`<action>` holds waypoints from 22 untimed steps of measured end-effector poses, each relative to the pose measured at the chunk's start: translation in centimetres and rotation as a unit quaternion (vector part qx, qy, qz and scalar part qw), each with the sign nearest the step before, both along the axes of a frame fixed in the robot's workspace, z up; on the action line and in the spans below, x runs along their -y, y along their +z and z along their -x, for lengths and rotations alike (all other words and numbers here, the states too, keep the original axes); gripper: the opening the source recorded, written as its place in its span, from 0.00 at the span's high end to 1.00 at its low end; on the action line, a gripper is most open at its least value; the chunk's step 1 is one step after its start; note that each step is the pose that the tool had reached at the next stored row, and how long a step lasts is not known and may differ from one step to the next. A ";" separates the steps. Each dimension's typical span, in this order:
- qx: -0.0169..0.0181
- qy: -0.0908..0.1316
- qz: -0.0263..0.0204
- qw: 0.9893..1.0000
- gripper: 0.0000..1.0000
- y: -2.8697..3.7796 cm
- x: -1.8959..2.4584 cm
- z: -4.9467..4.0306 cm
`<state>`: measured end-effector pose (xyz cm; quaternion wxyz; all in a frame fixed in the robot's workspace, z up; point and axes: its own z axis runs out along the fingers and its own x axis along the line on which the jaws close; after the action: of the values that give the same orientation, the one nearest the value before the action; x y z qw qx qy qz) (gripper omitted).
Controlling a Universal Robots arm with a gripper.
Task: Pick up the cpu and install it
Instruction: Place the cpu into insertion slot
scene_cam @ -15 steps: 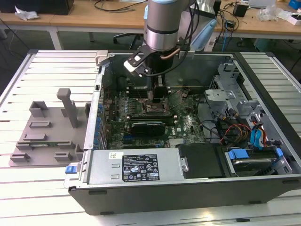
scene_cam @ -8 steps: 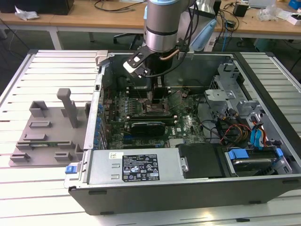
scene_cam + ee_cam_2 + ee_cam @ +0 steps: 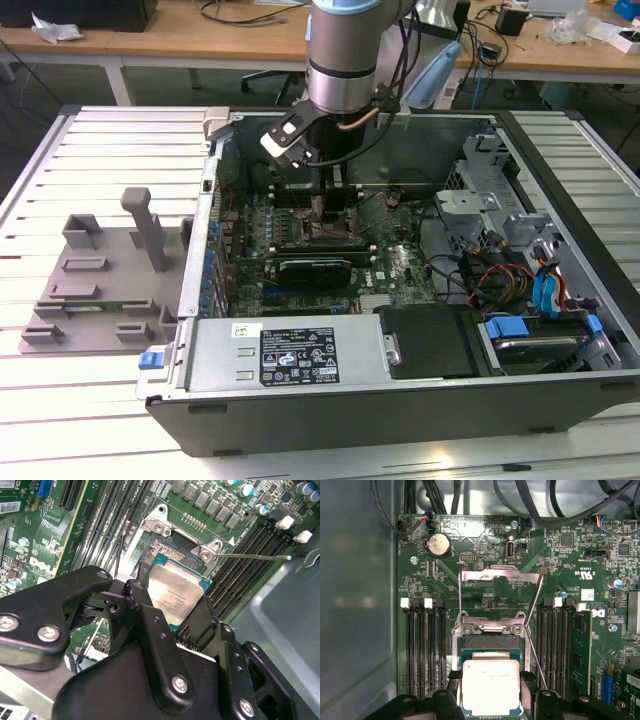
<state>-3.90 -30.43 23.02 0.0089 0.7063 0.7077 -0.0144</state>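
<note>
- Gripper closed on the cpu; black fingers press its two opposite edges in both wrist views.
- Cpu held level, metal top up, directly over the open socket; part of the socket is uncovered beyond it. Cannot tell if seated.
- Load plate swung up, standing open on the motherboard.
- Exterior view: arm reaches down into the open computer case on the desk; grey tray at the exterior view's left.
</note>
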 end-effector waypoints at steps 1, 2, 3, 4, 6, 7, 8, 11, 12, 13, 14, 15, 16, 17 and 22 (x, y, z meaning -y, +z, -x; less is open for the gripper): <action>0.000 0.000 0.000 1.000 0.45 -0.38 0.00 0.10; 0.000 0.000 0.000 1.000 0.45 -0.83 0.00 0.21; 0.000 0.000 0.000 1.000 0.45 -1.06 0.00 0.24; 0.000 0.000 0.000 1.000 0.45 -1.13 0.00 0.24; 0.000 0.000 0.000 1.000 0.45 -1.35 0.00 0.24; 0.000 0.000 0.000 1.000 0.45 -1.51 0.00 0.24; 0.000 0.000 0.000 1.000 0.45 -1.61 0.00 0.24; 0.000 0.000 0.000 1.000 0.45 -1.92 -0.01 0.24; 0.000 0.000 0.000 1.000 0.45 -1.98 -0.01 0.24; 0.000 0.000 0.000 1.000 0.45 -2.13 -0.01 0.24; 0.000 0.000 0.000 1.000 0.45 -2.20 0.04 0.23; 0.000 0.000 0.000 1.000 0.45 -2.24 0.05 0.17; 0.000 0.000 0.000 1.000 0.45 -2.26 0.06 0.14; 0.000 0.000 0.000 1.000 0.45 -2.28 0.08 0.12; 0.000 0.000 0.000 1.000 0.45 -2.46 0.20 0.09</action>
<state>-3.99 -30.63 20.56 0.0090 0.7063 0.7077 -0.0146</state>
